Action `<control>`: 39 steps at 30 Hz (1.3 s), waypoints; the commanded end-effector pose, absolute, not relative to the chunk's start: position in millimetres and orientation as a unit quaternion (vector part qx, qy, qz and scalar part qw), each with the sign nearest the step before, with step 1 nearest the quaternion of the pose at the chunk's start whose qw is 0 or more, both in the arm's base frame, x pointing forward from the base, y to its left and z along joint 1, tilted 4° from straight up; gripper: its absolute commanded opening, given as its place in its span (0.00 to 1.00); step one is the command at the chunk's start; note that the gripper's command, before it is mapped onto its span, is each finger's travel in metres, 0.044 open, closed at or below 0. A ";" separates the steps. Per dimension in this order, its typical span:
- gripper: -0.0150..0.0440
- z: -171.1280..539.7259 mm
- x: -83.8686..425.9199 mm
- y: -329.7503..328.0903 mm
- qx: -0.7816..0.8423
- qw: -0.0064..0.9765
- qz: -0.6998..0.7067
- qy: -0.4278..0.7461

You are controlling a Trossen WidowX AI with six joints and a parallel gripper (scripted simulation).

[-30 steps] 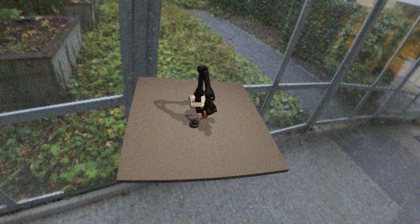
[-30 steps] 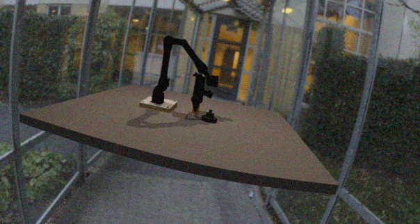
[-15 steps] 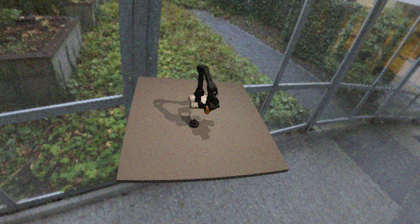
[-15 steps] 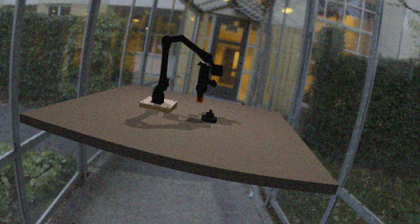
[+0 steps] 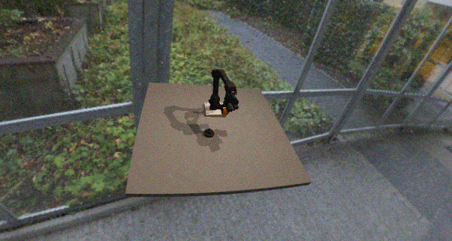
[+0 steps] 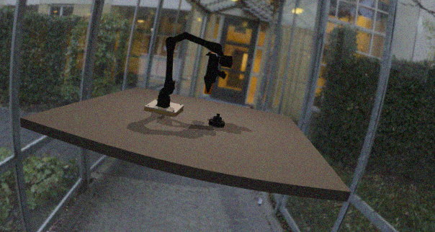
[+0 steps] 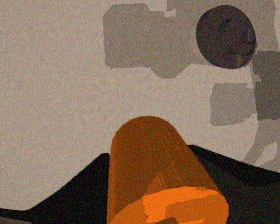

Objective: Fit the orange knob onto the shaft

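The orange knob (image 5: 224,111) (image 6: 205,91) (image 7: 146,150) is held between the black fingers of my gripper (image 6: 207,88), well above the table. In the wrist view the knob stands between both fingers, its lit orange end toward the camera. The dark round pedestal (image 5: 209,133) (image 6: 217,124) (image 7: 211,40) stands on the table, lower than the knob and to one side of it. Its short shaft (image 6: 217,115) points up in the exterior view. The shaft's flat side cannot be made out.
The brown table (image 5: 254,162) (image 6: 274,149) carries the arm's pale base plate (image 5: 214,113) (image 6: 174,109), behind the pedestal in the top view. Shadows of the arm fall across the table around the pedestal.
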State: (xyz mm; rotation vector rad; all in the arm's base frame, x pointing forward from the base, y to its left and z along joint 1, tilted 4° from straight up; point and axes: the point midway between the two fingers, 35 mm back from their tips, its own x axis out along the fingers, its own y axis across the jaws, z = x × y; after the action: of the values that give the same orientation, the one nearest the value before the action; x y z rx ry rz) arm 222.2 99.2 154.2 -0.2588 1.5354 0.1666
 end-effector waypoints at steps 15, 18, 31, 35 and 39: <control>0.25 149.1 255.8 79.6 -0.115 0.711 0.072 0.690; 0.25 147.0 262.6 74.6 -0.115 0.711 0.072 0.690; 0.25 137.1 289.8 50.2 -0.116 0.712 0.072 0.689; 0.25 133.8 297.6 41.6 -0.116 0.712 0.071 0.689; 0.25 130.4 305.1 32.6 -0.117 0.712 0.071 0.689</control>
State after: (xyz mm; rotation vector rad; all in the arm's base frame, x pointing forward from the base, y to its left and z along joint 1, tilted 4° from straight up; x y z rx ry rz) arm 298.3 38.0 129.5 -0.2554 1.5401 0.1554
